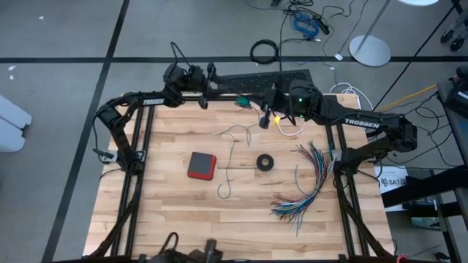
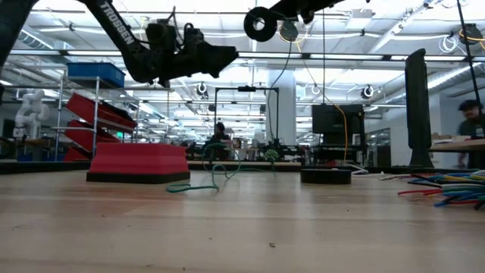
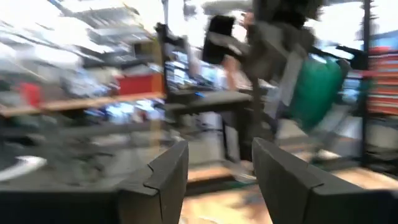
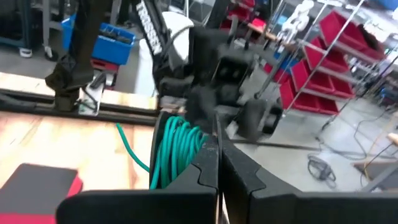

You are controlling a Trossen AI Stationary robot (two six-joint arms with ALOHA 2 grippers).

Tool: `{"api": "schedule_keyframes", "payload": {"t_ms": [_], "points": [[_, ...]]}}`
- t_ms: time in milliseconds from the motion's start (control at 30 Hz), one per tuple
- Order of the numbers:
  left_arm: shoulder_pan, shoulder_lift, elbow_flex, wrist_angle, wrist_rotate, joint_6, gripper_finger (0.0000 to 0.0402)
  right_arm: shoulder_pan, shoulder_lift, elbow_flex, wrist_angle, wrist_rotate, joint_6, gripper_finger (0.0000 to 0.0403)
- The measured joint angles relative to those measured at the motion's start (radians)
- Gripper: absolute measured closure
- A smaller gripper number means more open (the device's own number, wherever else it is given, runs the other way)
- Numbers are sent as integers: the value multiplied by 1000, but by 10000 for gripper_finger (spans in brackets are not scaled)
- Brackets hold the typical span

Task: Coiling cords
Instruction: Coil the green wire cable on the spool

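Note:
The teal-green cord is partly wound into a coil (image 4: 177,149) that sits high over the table's far edge, beside the shut fingers of my right gripper (image 4: 217,163). Its loose tail (image 1: 229,157) runs down and lies in curves on the table's middle. My left gripper (image 3: 221,174) is open and holds nothing; it hovers level just left of the coil (image 1: 243,102) and faces it. The white cord (image 1: 294,132) lies looped on the table at the far right, under my right arm. My right gripper is shut on the rim of the black spool that the teal-green cord (image 4: 186,140) is wound on, coming at it level from the table's right. The fingers hide the pinched part of the rim. The coil bulges out on one side of the fingers, lifted clear, and the tail (image 4: 127,140) hangs slack to the table.
A red box (image 1: 201,166) sits left of centre, a small black ring (image 1: 265,162) at the centre, and a fanned bundle of multicoloured wires (image 1: 307,183) at the right. A dark mat (image 1: 270,79) lies past the far edge.

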Motion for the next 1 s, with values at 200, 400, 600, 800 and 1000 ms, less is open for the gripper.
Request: {"api": "schedule_keyframes", "payload": {"t_ms": [200,400,600,800,1000], "points": [[-104,61,0,-23,118,-9,215,-18,0,0,46,0,-19,402],[-229,140,0,-23,46,7,215,-18,0,0,51,-1,-19,402],[-270,202,18,-30,-20,-37,214,-18,0,0,51,-2,-23,402],[-299,265,45,-32,-59,-89,214,-17,0,1,51,-5,-27,403],[-317,276,66,-27,-34,-128,214,-18,0,1,47,-4,-27,403]]}}
